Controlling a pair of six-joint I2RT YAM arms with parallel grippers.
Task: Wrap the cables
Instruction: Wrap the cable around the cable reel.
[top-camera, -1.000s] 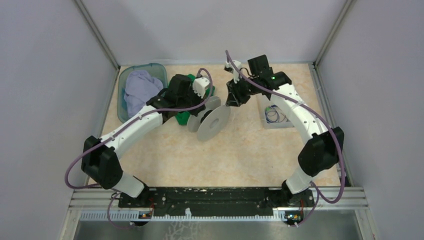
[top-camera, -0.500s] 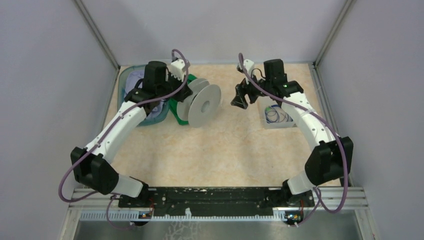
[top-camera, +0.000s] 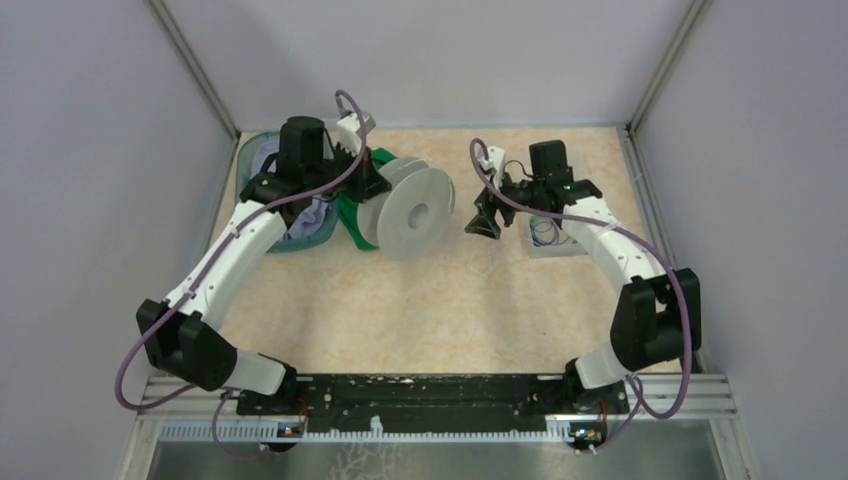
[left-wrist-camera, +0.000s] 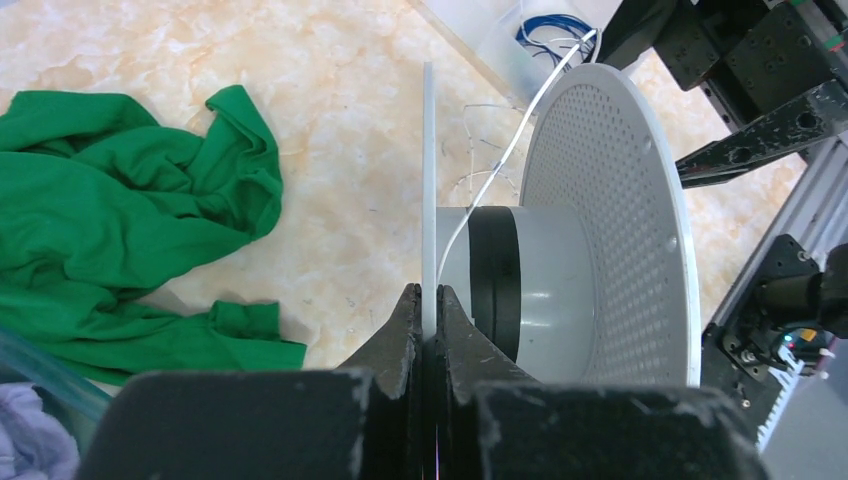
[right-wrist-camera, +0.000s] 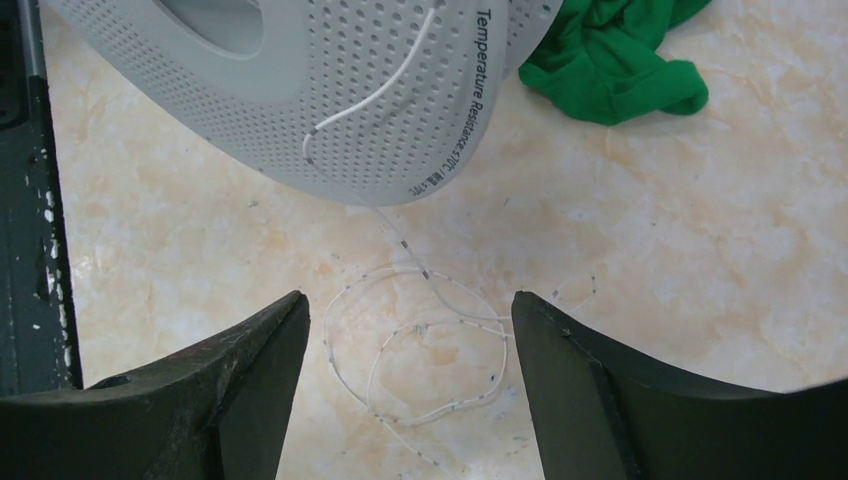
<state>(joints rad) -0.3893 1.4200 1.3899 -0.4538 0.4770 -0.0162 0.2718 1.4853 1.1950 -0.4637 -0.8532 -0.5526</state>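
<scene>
Since a second ago the left arm has pulled back a little toward the far left, and the spool (top-camera: 415, 212) has gone with it, still just beside the green cloth (top-camera: 352, 215). The left tool (left-wrist-camera: 425, 300) is clenched on the thin edge of the spool's rear disc. The right tool (right-wrist-camera: 408, 300) has let go and come down; its fingers stand wide apart above the loose loops of the white cable (right-wrist-camera: 420, 330), which climbs from the tabletop onto the spool's holed front disc. The blue cable (top-camera: 545, 232) lies coiled in the clear tray (top-camera: 560, 250), just right of this tool and near the right edge. The bin (top-camera: 245, 165) fills the far left corner. A broad stretch of tabletop lies between the spool and the arm bases.
</scene>
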